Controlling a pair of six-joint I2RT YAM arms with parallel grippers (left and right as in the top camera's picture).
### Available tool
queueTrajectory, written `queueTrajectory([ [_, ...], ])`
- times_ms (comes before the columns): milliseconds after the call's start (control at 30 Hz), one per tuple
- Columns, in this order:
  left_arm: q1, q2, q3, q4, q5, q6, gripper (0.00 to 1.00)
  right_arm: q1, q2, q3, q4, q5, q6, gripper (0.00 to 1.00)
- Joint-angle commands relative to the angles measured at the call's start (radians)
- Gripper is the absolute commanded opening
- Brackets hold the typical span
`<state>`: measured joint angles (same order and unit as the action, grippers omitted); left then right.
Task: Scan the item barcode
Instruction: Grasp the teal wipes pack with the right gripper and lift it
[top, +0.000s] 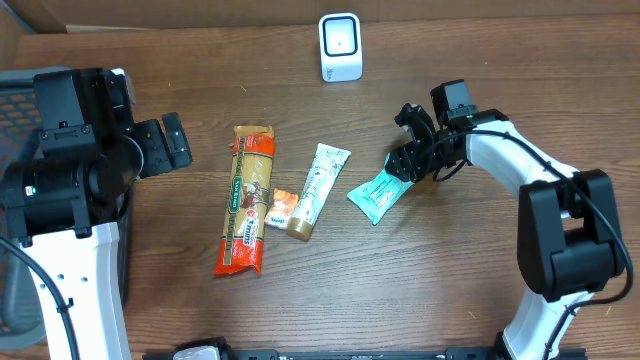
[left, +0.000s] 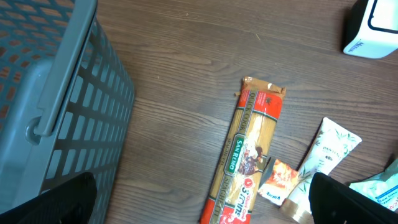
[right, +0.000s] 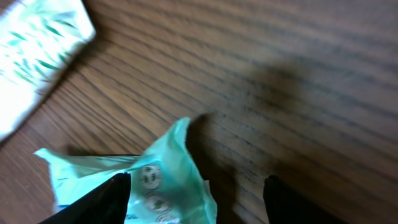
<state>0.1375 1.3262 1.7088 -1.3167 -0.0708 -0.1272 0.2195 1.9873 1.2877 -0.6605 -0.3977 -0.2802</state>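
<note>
Grey slatted basket (left: 68, 106) is seen filling the left side. A San Remo spaghetti pack (left: 245, 158) is laid mid-frame on the wood table (left: 186, 56), orange sachet (left: 277, 180) and leaf-print tube (left: 323, 155) just right of it, white scanner (left: 373, 28) cropped upper right.

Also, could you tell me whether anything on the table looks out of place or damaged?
Only the teal packet: one corner stands crumpled up off the table between the open fingers of the right gripper. Nothing looks spilled.

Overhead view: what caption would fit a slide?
Right arm poises its jaws at a teal packet, with pasta, a tube and a white scanner nearby.
</note>
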Motion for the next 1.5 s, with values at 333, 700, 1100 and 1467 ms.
queueTrajectory([
  [333,-0.002,0.002,0.006,0.001,0.012,0.016,1.00,0.005,-0.020,0.172,-0.167,0.087,0.515,0.89],
  [700,-0.002,0.002,0.006,0.001,0.012,0.016,1.00,0.170,-0.033,0.159,-0.313,0.330,1.119,0.95],
  [1100,-0.002,0.002,0.006,0.001,0.012,0.016,1.00,0.224,-0.033,0.009,-0.163,0.333,1.144,0.56],
  [1467,-0.002,0.002,0.006,0.001,0.012,0.016,1.00,0.207,-0.045,0.048,-0.202,0.266,0.951,0.15],
])
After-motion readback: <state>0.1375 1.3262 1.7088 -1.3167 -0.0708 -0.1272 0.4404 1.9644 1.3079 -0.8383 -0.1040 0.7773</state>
